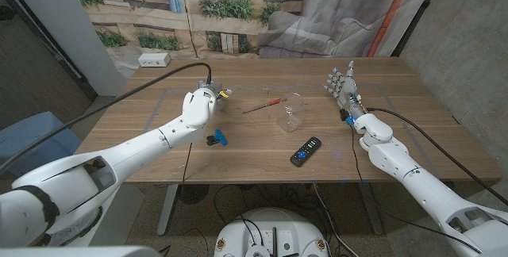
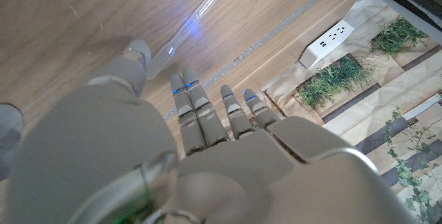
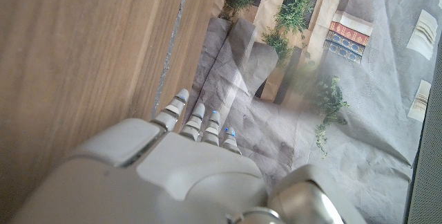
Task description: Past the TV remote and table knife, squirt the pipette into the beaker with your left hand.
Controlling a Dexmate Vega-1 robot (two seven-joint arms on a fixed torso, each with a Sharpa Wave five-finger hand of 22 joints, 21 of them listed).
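Observation:
A clear beaker (image 1: 294,113) stands upright near the table's middle. Just left of it lies a thin stick with a red end (image 1: 264,105), which looks like a screwdriver. A black TV remote (image 1: 305,151) lies nearer the front edge, right of centre. A small blue and black object (image 1: 216,138) lies front-left of the beaker; I cannot tell whether it is the knife. My left hand (image 1: 202,103) hovers left of the stick, the long clear pipette between its thumb and fingers. My right hand (image 1: 343,86) stands to the right of the beaker with its fingers up and apart, empty.
A white power strip (image 1: 154,59) lies at the table's back left corner. A pale tape line (image 2: 207,16) marks a rectangle on the wooden table (image 1: 413,98). Printed backdrops and grey cloth (image 3: 359,79) hang behind the far edge.

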